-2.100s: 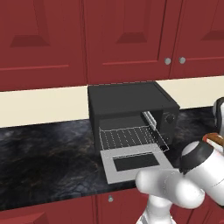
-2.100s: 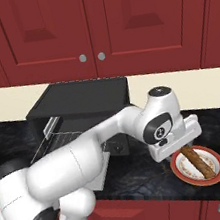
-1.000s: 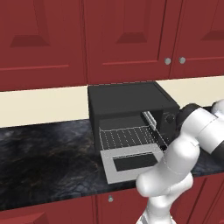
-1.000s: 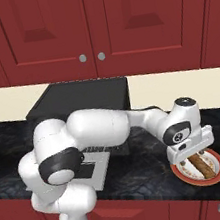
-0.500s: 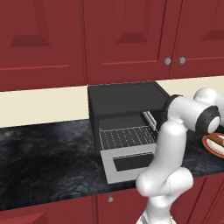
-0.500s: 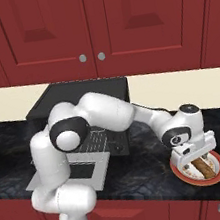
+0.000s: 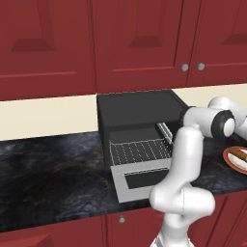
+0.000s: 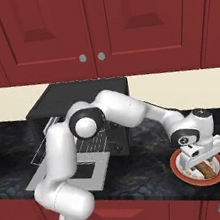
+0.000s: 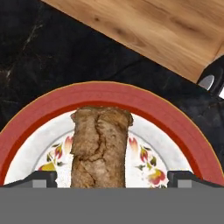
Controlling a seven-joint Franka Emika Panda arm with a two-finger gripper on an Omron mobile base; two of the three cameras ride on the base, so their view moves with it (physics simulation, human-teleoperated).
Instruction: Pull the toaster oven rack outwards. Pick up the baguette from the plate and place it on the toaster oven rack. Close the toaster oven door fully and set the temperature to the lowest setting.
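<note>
- One black toaster oven [image 7: 137, 113] sits on the dark marble desk [image 7: 48, 164].
- Its one grey door [image 7: 140, 178] lies folded down, and one wire rack [image 7: 140, 152] is pulled outwards over it.
- One baguette [image 9: 100, 148] lies on one red-rimmed plate [image 8: 182, 175], right of the oven.
- One claw [image 8: 201, 160] hangs over the plate, spread wide with a fingertip on each side of the baguette, holding nothing.

No legible text or markings anywhere
</note>
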